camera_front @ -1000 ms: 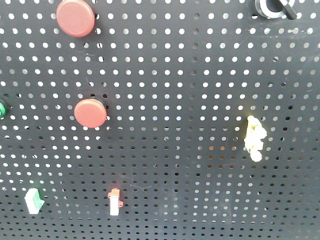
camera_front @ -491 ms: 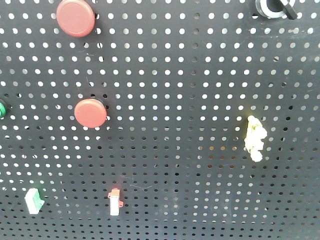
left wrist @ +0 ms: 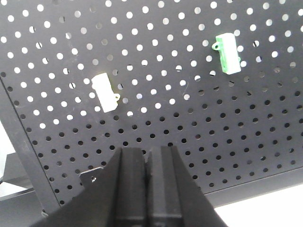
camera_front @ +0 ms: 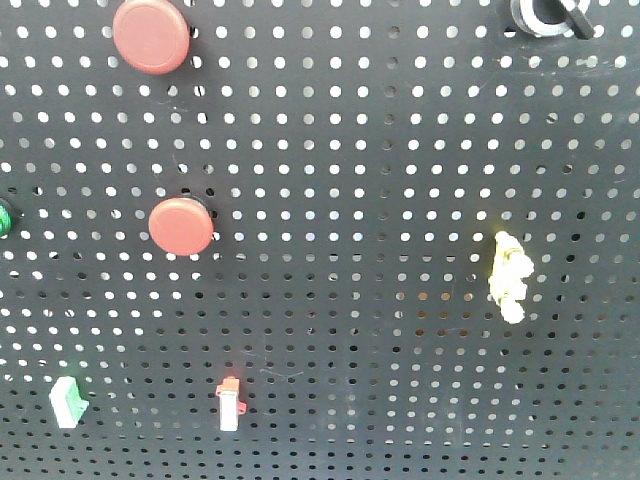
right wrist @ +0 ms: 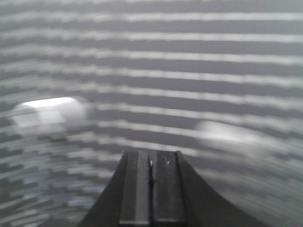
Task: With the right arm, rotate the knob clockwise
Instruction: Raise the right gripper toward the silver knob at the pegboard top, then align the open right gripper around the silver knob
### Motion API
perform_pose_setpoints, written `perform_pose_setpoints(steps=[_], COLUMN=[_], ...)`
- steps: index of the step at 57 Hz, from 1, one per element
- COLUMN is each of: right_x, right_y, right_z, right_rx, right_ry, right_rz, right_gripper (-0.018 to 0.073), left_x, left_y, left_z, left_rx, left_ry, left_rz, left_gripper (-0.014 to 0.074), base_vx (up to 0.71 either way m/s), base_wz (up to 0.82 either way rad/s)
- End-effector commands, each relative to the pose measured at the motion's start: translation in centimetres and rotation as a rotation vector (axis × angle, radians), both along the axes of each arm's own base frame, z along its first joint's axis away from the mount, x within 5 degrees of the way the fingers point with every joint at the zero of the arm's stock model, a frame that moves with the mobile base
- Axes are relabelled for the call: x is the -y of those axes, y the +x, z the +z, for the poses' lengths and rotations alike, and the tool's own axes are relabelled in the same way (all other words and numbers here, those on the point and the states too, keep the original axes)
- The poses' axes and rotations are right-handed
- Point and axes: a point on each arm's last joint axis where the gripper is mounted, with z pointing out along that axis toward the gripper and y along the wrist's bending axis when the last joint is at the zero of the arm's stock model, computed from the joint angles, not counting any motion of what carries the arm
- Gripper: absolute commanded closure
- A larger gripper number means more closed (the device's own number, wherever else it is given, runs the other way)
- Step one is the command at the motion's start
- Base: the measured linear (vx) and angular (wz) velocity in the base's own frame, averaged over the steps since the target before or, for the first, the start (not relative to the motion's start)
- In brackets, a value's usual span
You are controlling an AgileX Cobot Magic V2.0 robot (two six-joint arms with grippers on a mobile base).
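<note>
Reaching phase by the look of it: right gripper [right wrist: 150,189] clenched empty, wrist view smeared, knob [camera_front: 548,15] nowhere ahead of its tips, seen only at the front view's pegboard [camera_front: 350,150] top-right edge; next needs jaws opened around it.

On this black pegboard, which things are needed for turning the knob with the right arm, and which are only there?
Belong to the job: knob, right end effector.
Only there: upper red button, lower red button, green button, yellow part, left end effector.
</note>
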Motion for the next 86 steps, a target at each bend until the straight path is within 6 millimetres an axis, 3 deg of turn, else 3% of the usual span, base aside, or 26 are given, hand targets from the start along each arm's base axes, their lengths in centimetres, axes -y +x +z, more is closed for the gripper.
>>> perform_pose_setpoints(steps=[1,9,18,32,41,50,51,67,78,86], right_x=[-2.1,-6.3,-8.4,-7.6,-7.2,-6.7,-6.6,-6.4,-5.9,-5.0], right_y=[0.8,1.9,2.2,2.2,1.8,1.3,1.1,1.4,1.9,2.7], right_z=[1.8,2.3,3.0,4.0,4.2,4.3,4.2,3.9,3.4,2.8], right_rx=[0.088,0.121,0.167,0.259,0.354,0.411,0.428,0.449,0.421,0.289], right_ry=[-0.073,-0.168,-0.209,-0.145,-0.304,-0.422,-0.479,-0.617,-0.741,-0.758], right_rz=[0.12,0.311,0.379,0.3,0.231,0.181,0.161,0.099,0.019,-0.061], right_gripper=[0.0567,0.0567,0.0567,0.0566,0.0538,0.0449,0.038,0.0181,0.0168,0.0169], left_x=[0.1,0.1,0.1,0.1,0.1,0.1,0.1,0.1,0.1,0.1], left_y=[-0.1,-0.1,-0.1,-0.1,-0.1,-0.1,-0.1,-0.1,-0.1,-0.1], left_z=[-0.3,-0.3,-0.3,-0.3,-0.3,-0.3,-0.3,-0.3,-0.3,-0.3], left_rx=[0.058,0.058,0.058,0.058,0.058,0.058,0.058,0.058,0.058,0.058], left_ry=[-0.014,-0.014,-0.014,-0.014,-0.014,-0.014,-0.014,-0.014,-0.014,-0.014], left_rz=[-0.012,-0.012,-0.012,-0.012,-0.012,-0.012,-0.012,-0.012,-0.012,-0.012], left_gripper=[0.0603,0.0603,0.0603,0.0603,0.0603,0.0603,0.0603,0.0603,0.0603,0.0603], base_vx=[0.0,0.0,0.0,0.0,0.0,0.0,0.0,0.0,0.0,0.0], base_wz=[0.0,0.0,0.0,0.0,0.0,0.0,0.0,0.0,0.0,0.0])
